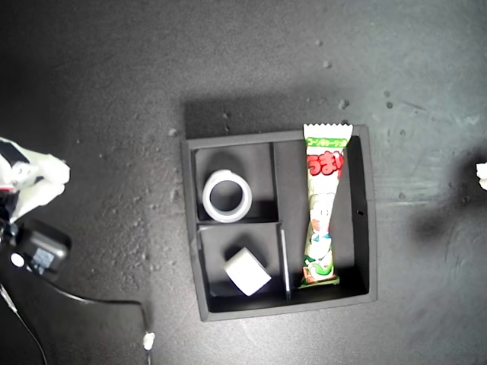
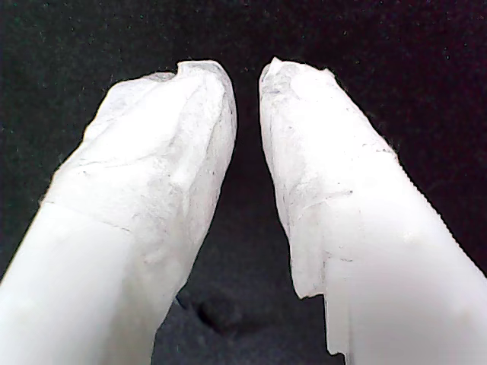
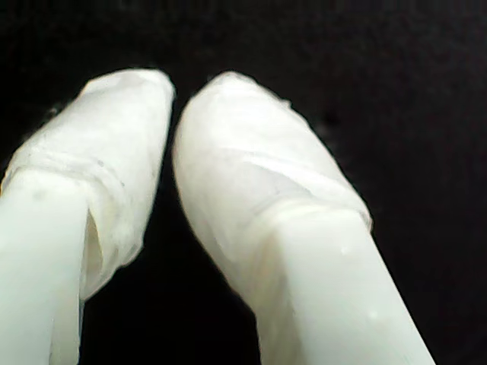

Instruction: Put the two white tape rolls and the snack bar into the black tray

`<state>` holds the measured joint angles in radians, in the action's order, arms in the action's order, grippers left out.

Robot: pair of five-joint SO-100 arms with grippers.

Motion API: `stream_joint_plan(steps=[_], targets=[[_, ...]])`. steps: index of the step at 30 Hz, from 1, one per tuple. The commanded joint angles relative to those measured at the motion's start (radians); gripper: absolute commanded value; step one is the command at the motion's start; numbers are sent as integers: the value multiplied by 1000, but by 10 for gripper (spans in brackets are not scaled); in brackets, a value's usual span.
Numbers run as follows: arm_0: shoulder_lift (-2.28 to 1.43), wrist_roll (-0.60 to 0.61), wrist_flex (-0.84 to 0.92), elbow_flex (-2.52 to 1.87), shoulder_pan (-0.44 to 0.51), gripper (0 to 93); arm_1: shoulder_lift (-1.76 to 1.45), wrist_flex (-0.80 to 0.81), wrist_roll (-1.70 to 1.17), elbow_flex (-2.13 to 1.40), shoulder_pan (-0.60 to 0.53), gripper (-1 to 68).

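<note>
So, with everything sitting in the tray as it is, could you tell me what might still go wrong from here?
The snack bar overhangs the black tray's far wall with its crimped end, so a nudge or tray move could tip it out. The smaller tape roll lies tilted in its compartment and might roll or shift. A cable trails on the table at the exterior view's left, where an arm could snag it.

My first hand (image 2: 247, 72) shows two white, tape-wrapped fingers (image 2: 160, 152) with a narrow gap at the tips, holding nothing. My second hand (image 3: 173, 95) has its white wrapped fingers (image 3: 251, 175) nearly together at the tips, also holding nothing. In the exterior view, an arm's white wrapped hand (image 1: 34, 182) sits at nine o'clock, another's tip at three o'clock.
</note>
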<state>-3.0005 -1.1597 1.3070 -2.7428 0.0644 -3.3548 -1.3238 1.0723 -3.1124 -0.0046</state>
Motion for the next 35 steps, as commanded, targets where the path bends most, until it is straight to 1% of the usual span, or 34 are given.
stream_joint_plan(steps=[1, 4, 7, 12, 14, 16, 20, 23, 25, 26, 35], targets=[[-83, -34, -31, -60, 17, 0, 3, -15, -15, -12, 6, 23], [-216, -54, -32, -156, 31, 0, 3, -15, -15, -12, 6, 23], [-383, -74, 17, -252, 49, 0, 3, -15, -15, -12, 6, 23], [-387, -83, -25, -331, 54, 2, 3, -15, -15, -12, 5, 23], [-387, -55, -89, -396, 48, 35, 3, -15, -15, -12, 5, 23], [-385, -101, -80, -396, 54, 47, 3, -15, -15, -12, 5, 23], [-387, -66, -44, -396, 25, 48, 3, -15, -15, -12, 5, 23], [-387, -61, 51, -396, 20, 48, 3, -15, -15, -12, 5, 23], [-387, -172, 86, -396, 23, 48, 3, -15, -15, -12, 5, 23], [-387, -192, 87, -396, 25, 48, 3, -15, -15, -12, 5, 23], [-387, -181, 87, -396, 25, 48, 3, -15, -15, -12, 5, 23]])
